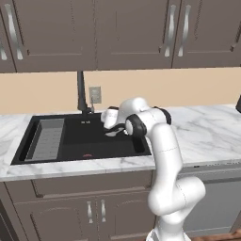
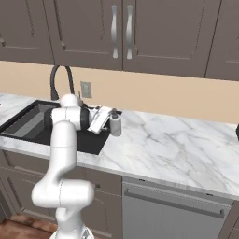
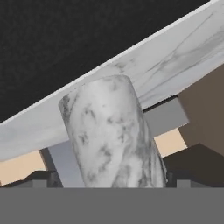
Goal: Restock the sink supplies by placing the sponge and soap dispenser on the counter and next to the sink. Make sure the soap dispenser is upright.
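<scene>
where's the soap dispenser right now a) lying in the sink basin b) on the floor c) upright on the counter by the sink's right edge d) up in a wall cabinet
c, the soap dispenser stands upright on the marble counter just beside the sink.

The arm is glossy white, built of thick rounded tubular links that swell into bulbous housings. Dark, nearly black rings mark the joints; one broad black band sits near the wrist. The hand is a white blocky housing. No cables, screws or markings can be made out.
</scene>
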